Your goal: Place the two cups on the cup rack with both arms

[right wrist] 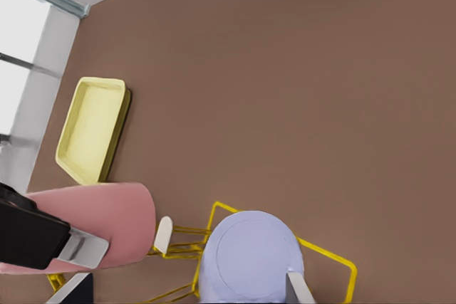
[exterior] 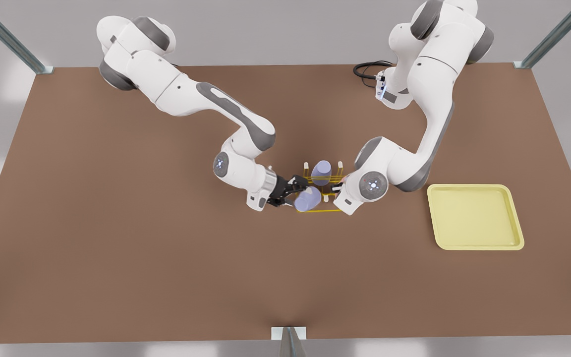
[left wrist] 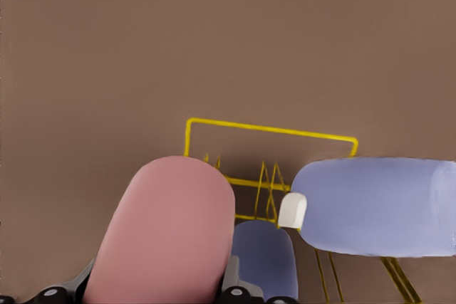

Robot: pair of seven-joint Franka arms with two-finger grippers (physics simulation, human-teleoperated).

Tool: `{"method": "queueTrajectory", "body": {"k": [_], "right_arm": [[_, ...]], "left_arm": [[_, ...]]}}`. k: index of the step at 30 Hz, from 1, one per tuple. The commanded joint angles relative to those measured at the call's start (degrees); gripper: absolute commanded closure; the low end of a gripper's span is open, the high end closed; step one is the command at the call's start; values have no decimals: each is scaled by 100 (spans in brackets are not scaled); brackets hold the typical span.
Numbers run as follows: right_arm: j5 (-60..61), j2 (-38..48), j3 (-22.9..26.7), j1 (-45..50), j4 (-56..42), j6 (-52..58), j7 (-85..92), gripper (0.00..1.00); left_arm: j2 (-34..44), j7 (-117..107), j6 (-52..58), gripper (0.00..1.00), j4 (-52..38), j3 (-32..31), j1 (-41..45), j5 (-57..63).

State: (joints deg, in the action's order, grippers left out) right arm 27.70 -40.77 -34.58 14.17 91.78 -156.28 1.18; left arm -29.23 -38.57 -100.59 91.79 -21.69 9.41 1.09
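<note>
The yellow wire cup rack (exterior: 315, 211) (left wrist: 271, 130) (right wrist: 328, 258) stands mid-table between both arms. The arm at the front view's right carries my left gripper (exterior: 337, 187) (left wrist: 153, 290), shut on the salmon pink cup (left wrist: 167, 233) (right wrist: 100, 226) at the rack's edge. On the front view's left, my right gripper (exterior: 293, 193) (right wrist: 185, 290) is open. Just ahead of its fingertips a lavender cup (exterior: 308, 200) (right wrist: 249, 261) leans tilted at the rack's near corner, base towards that gripper. A second lavender cup (exterior: 321, 171) sits on a far peg.
A flat pale-yellow tray (exterior: 474, 215) (right wrist: 89, 129) lies on the brown table at the front view's right. A black cable (exterior: 367, 69) coils near that arm's base. Metal frame posts stand at the table's corners and front edge.
</note>
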Motion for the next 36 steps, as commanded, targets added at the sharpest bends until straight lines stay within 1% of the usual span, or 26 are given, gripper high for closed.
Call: {"method": "queueTrajectory", "body": {"k": [1, 3, 4, 5, 6, 7, 8, 9, 10, 11, 12, 13, 14, 15, 16, 21, 22, 25, 26, 27, 28, 29, 30, 31, 33, 36], "right_arm": [[25, 17, -14, -55, -186, 396, -12, 0], [25, 280, -14, -441, -257, 1152, -38, 0], [16, 561, -5, -767, -266, 1723, -56, 0], [-107, 878, 152, -1127, -266, 2531, -126, 0], [-1001, 1001, 469, -1470, -494, 3577, -126, 0], [-1934, 984, 566, -1865, -863, 4632, -179, 0], [-2470, 992, 1075, -2006, -1170, 5563, -170, 0], [-3287, 993, 1558, -2006, -1408, 6100, -153, 0], [-3552, 1001, 2007, -2006, -1777, 6724, -65, 0], [-3605, 1150, 2183, -1910, -2023, 7331, -73, 0], [-3526, 1633, 2253, -1962, -1945, 7490, -65, 0], [-3482, 2370, 2368, -1910, -1568, 7490, -91, 0], [-3132, 3047, 2534, -1910, -1198, 7490, -118, 0], [-2999, 3515, 2728, -1813, -855, 7463, -117, 0], [-2999, 3796, 2781, -1813, -679, 7437, -118, 0], [-2955, 4261, 2825, -1883, -345, 7472, -109, 0], [-2955, 4394, 2825, -1910, -257, 7472, -118, 0], [-2946, 4675, 2825, -1971, -11, 7472, -118, 0], [-2946, 4684, 2825, -1971, -2, 7472, -126, 0], [-2946, 4693, 2825, -1971, -2, 7472, -126, 0], [-2937, 4728, 2825, -1971, -2, 7481, -126, 0], [-2937, 4728, 2825, -1971, -2, 7481, -126, 0], [-2937, 4719, 2825, -1971, -2, 7481, -126, 0], [-2911, 4719, 2825, -1971, -2, 7481, -126, 0], [-2911, 4719, 2825, -1971, -2, 7481, -126, 0], [-2911, 4701, 2825, -1971, -2, 7481, -144, 0]], "left_arm": [[5, -247, 267, 0, 14, -2, 0, 58], [31, -247, 285, 0, 14, -2, 0, 58], [31, -273, 285, 0, 14, -20, 0, 49], [31, -282, 276, 0, 14, -20, 0, 41], [40, -282, 294, 0, 14, -20, 0, 23], [40, -282, 347, 0, 14, -20, 0, 14], [40, -282, 355, 0, 14, -20, 0, 5], [40, -291, 373, 0, 14, -20, 0, 5], [40, -282, 443, 0, 14, -20, 0, 5], [40, -282, 452, 0, 14, -20, 0, 5], [40, -282, 496, 0, 14, -20, 0, 14], [40, -291, 522, 0, 14, -63, 0, 5], [40, -291, 522, 0, 6, -81, 0, 14], [40, -291, 531, 0, 5, -81, 0, 14], [67, -291, 531, 0, 5, -81, 0, 14], [75, -282, 531, 0, -82, -81, -18, -21], [75, -326, 540, 0, -257, -81, -18, -56], [40, -467, 1972, 0, -2059, -46, -105, 32], [49, -143, 2394, 0, -2700, -55, -351, 32], [58, 920, 2851, 0, -3115, -72, -598, 329], [67, 1720, 2931, 0, -3159, -37, -791, 656], [487, 3152, 2808, 0, -2844, 330, -976, 656], [1436, 3831, 1738, 0, -1474, 1411, -318, 630], [1851, 3840, 1375, 0, -847, 1712, 17, 621], [1473, 3831, 2148, 0, -1383, 1685, 17, 419], [1420, 3822, 2306, 0, -1445, 1685, 26, 357]]}}
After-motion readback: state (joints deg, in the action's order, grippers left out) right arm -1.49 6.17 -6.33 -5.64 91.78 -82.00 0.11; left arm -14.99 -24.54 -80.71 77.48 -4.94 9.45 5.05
